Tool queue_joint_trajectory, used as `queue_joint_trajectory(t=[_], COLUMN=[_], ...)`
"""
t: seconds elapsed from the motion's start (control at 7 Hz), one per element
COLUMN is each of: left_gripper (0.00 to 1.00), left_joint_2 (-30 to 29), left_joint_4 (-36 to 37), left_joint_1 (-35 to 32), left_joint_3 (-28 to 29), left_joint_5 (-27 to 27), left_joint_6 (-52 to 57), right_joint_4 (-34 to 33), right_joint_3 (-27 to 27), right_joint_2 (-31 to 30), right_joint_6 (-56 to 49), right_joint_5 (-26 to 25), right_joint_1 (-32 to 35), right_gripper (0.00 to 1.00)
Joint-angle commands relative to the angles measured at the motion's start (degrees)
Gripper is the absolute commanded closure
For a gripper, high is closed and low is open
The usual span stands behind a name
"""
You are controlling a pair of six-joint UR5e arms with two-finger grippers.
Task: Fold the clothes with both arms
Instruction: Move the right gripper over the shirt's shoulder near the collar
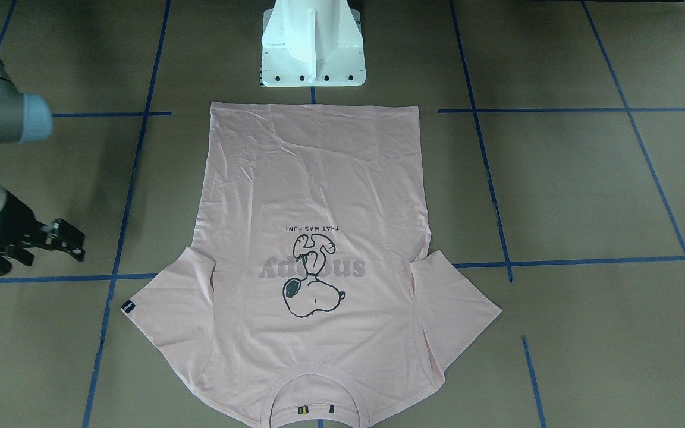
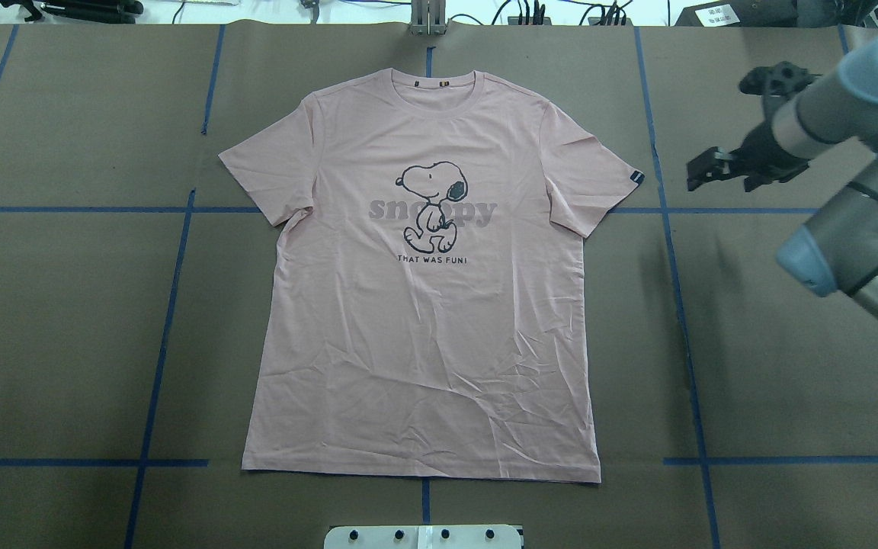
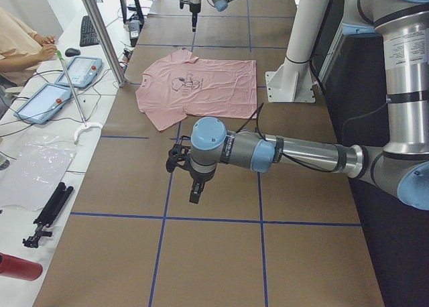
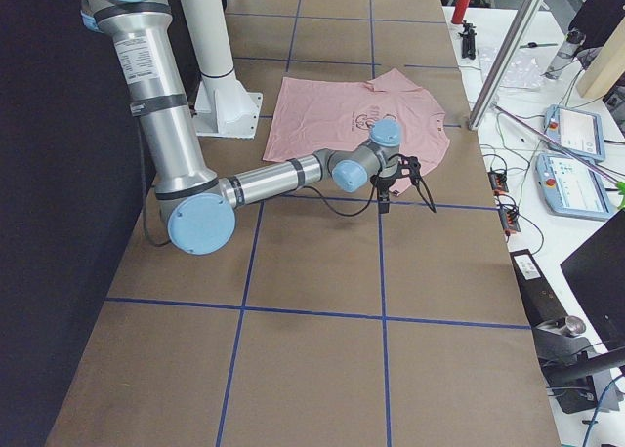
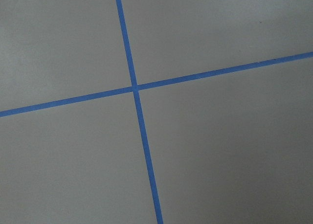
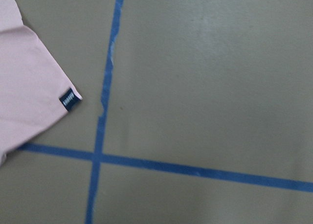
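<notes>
We log the pink T-shirt (image 2: 424, 343) flat, print up, mid-counter (image 2: 65, 343), collar at 12 o'clock seen from the robot; right arm (image 2: 858, 229) jaws hover parted and empty at 3 o'clock off the tagged sleeve (image 2: 591, 175); left arm (image 3: 308, 156) jaws, we cannot tell.

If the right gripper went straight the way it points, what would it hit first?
Probably bare table, just beside the T-shirt's tagged sleeve; the right gripper points down.
</notes>
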Motion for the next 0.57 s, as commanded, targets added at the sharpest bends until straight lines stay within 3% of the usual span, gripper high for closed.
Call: queue_joint_trajectory(t=[0.0,0.14,0.43], left_gripper=[0.00,0.00,0.00], left_joint_2=[0.1,0.1,0.1], left_joint_4=[-1.8,-1.8,-1.7], left_joint_1=[0.0,-0.1,-0.1], left_joint_3=[0.1,0.3,0.4], left_joint_5=[0.1,0.1,0.0], left_joint_6=[-0.4,-0.4,-0.4], right_joint_4=[1.5,4.4,5.3], right_joint_3=[-6.4,-9.8,-11.5], right_joint_2=[8.8,10.1,9.7], right_joint_6=[19.7,21.9,23.1], right_joint_5=[-10.2,-14.4,-16.6], right_joint_1=[-5.2,-6.3,-7.3], right_gripper=[0.12,0.14,0.17])
